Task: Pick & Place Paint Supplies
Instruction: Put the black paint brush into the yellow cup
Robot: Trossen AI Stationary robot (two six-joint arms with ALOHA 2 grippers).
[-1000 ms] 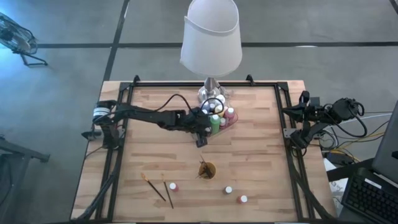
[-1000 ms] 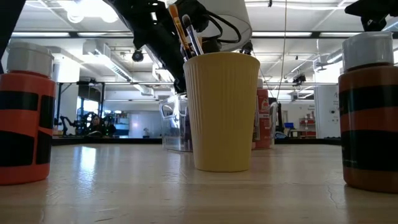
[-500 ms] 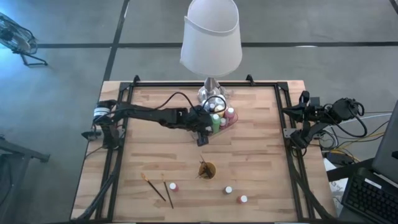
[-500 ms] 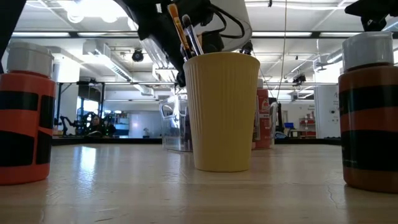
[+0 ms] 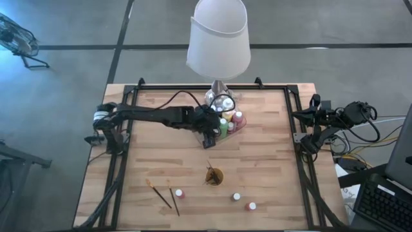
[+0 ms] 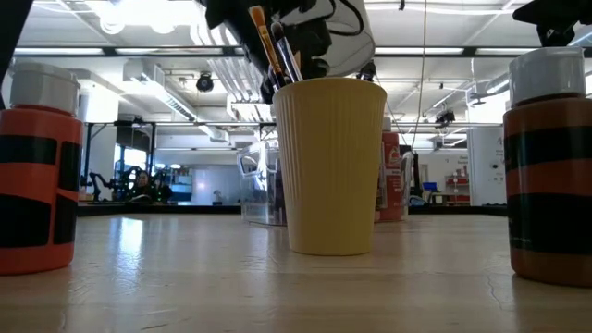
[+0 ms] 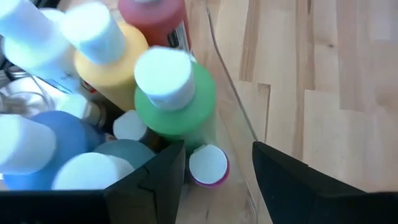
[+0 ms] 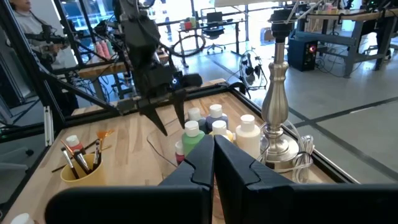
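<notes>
A clear tray (image 5: 237,131) by the lamp base holds several white-capped paint bottles: green (image 7: 177,93), yellow (image 7: 106,53), red (image 7: 152,12), blue (image 7: 37,137). A small purple one (image 7: 208,165) stands at the tray's near edge. My left gripper (image 7: 217,149) hangs open above that edge (image 5: 209,139), touching nothing. A tan cup (image 5: 214,175) holds brushes (image 6: 273,46). Two brushes (image 5: 164,195) and three bottles (image 5: 180,193) (image 5: 236,196) (image 5: 251,206) rest on the table near the front. My right gripper (image 8: 214,163) is shut, folded back at the table's right edge (image 5: 322,119).
A lamp with a white shade (image 5: 219,38) stands on its metal base (image 8: 277,146) just behind the tray. Black frame rails (image 5: 129,103) run along the table's edges. Bare wood lies between the tray and the cup (image 6: 333,166), and to the right of both.
My left gripper has risen from the tray's near edge, staying open; in the low view the arm climbs toward the picture's top. The bottles in the tray have stayed where they were.
</notes>
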